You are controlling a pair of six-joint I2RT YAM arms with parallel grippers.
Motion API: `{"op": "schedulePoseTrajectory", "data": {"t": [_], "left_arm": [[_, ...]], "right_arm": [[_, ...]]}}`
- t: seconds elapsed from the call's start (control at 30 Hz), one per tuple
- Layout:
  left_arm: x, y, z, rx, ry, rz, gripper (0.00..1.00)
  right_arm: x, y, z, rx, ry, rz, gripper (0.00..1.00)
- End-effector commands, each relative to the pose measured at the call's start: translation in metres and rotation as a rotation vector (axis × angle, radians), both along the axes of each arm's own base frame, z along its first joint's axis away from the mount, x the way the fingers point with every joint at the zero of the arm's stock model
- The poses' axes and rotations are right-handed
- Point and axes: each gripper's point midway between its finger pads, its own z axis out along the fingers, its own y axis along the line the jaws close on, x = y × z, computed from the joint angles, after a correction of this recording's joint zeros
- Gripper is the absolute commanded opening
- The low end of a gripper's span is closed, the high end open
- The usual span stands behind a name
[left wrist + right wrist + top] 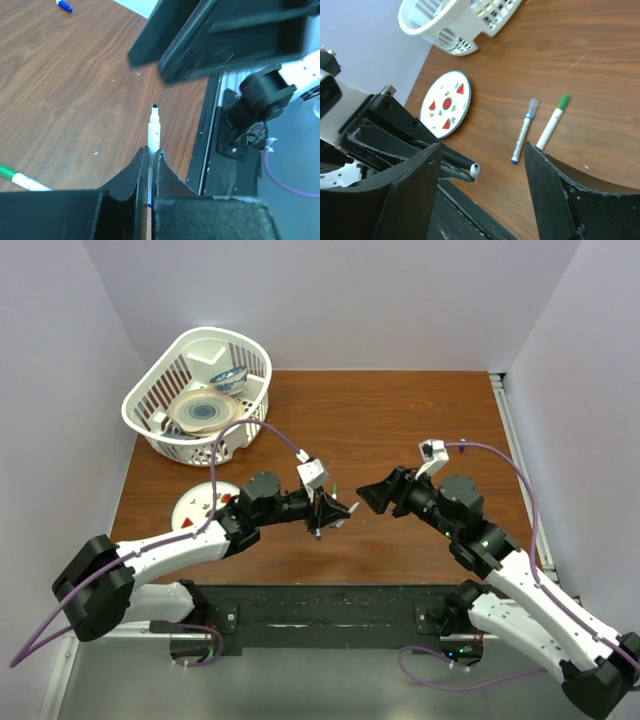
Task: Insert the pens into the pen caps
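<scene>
Left claw (150, 159) pinches a white pen (154, 127), tip jutting toward the spread right claw (482, 150).

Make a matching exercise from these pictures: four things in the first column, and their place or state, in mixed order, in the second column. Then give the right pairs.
Column one
1. white pen with bare dark tip
2. white pen with green cap
3. round plate with watermelon pattern
4. white plastic basket

Column two
a. lying flat near the basket
b. holds a bowl and a dish
c. gripped between the left fingers
d. lying on the wooden table beside a grey-capped pen

Pairs: 1-c, 2-d, 3-a, 4-b
</scene>
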Motion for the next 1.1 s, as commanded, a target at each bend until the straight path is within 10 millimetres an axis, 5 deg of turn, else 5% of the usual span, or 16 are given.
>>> {"op": "schedulePoseTrajectory", "data": {"t": [0.0, 0.37, 0.53, 0.63, 0.73, 0.87, 0.93, 1.0, 1.07], "left_arm": [[-0.005, -0.001, 0.045, -0.152, -0.02, -0.007, 0.0], [0.003, -0.001, 0.057, -0.188, 0.023, 0.051, 0.0], [-0.002, -0.005, 0.071, -0.224, 0.031, 0.016, 0.0], [-0.004, -0.008, 0.071, -0.205, 0.026, -0.013, 0.02], [-0.006, -0.009, 0.067, -0.187, 0.021, -0.032, 0.21], [-0.01, -0.009, 0.062, -0.177, 0.018, -0.054, 0.3], [-0.011, -0.01, 0.061, -0.17, 0.013, -0.063, 0.3], [-0.011, -0.011, 0.062, -0.168, 0.0, -0.076, 0.16], [-0.014, -0.013, 0.062, -0.167, -0.007, -0.097, 0.12]], "right_arm": [[-0.006, 0.02, 0.026, 0.136, -0.052, 0.091, 0.63], [-0.014, 0.028, 0.012, 0.161, -0.027, 0.131, 0.44], [-0.017, 0.032, 0.01, 0.166, -0.026, 0.143, 0.0], [-0.019, 0.033, 0.012, 0.176, -0.025, 0.153, 0.0], [-0.018, 0.032, 0.016, 0.175, -0.035, 0.148, 0.0], [-0.018, 0.032, 0.019, 0.175, -0.043, 0.15, 0.0], [-0.018, 0.033, 0.018, 0.173, -0.041, 0.155, 0.0], [-0.019, 0.033, 0.018, 0.174, -0.04, 0.156, 0.0], [-0.018, 0.032, 0.017, 0.173, -0.041, 0.15, 0.0]]}}
